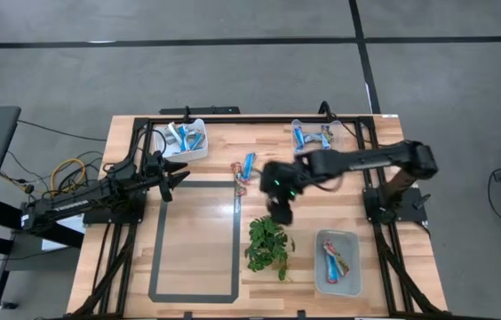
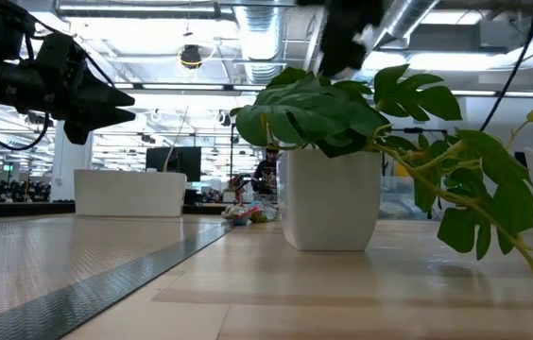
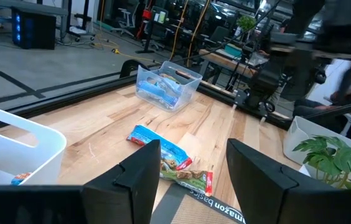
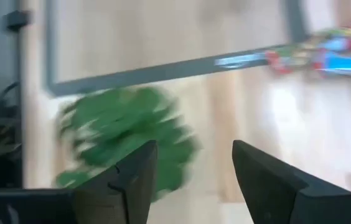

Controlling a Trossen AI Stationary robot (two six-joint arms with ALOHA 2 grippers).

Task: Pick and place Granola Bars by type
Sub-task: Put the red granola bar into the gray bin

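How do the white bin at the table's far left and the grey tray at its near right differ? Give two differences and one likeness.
The white bin sits at the table's far edge near the left gripper; the grey tray lies at the near edge on the right arm's side. The white bin holds mostly blue-wrapped granola bars; the grey tray holds one blue bar and one red-and-green multicolour bar. Both are small open containers holding wrapped bars.

I am seeing a potted plant (image 1: 268, 244) sitting beside a taped rectangle (image 1: 194, 240) on my table (image 1: 126, 147).

Glossy-wrapped granola bars (image 1: 248, 166) lie on the smooth pale-wood table (image 1: 197, 222).
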